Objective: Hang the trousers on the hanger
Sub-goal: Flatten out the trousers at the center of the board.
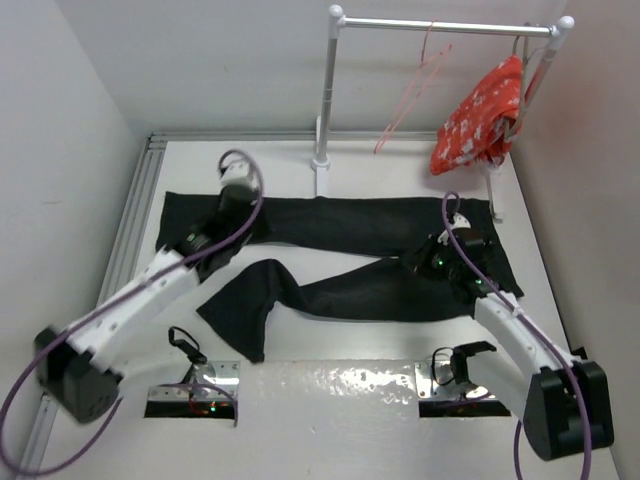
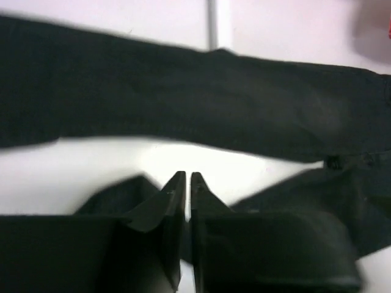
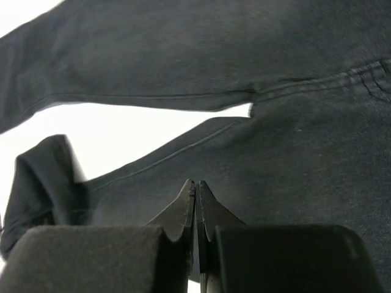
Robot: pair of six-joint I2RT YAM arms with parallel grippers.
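Left gripper (image 2: 186, 178): fingers drawn together with only a sliver between them, nothing held. It hovers over the bare gap between the two legs of the trousers (image 1: 380, 225). The trousers lie flat on the table (image 1: 330, 390), waist to the right, far leg straight, near leg bent with its cuff folded over.

The hanger (image 1: 415, 90) hangs tilted on the rail stand (image 1: 327, 100), behind the trousers and well apart from them.

Right gripper (image 3: 195, 184): fingers pressed closed above the fabric near the crotch seam, no cloth seen between them.

Hazards:
- The thin hanger could be knocked off the rail by a careless approach
- Soft cloth lifted at one point would probably sag and bunch
- The red-and-white cloth (image 1: 480, 120) crowds the space just right of the hanger

Clearance: the stand's post sits just behind the far leg, and the waist lies near the right wall. Open table remains on the near side of the trousers
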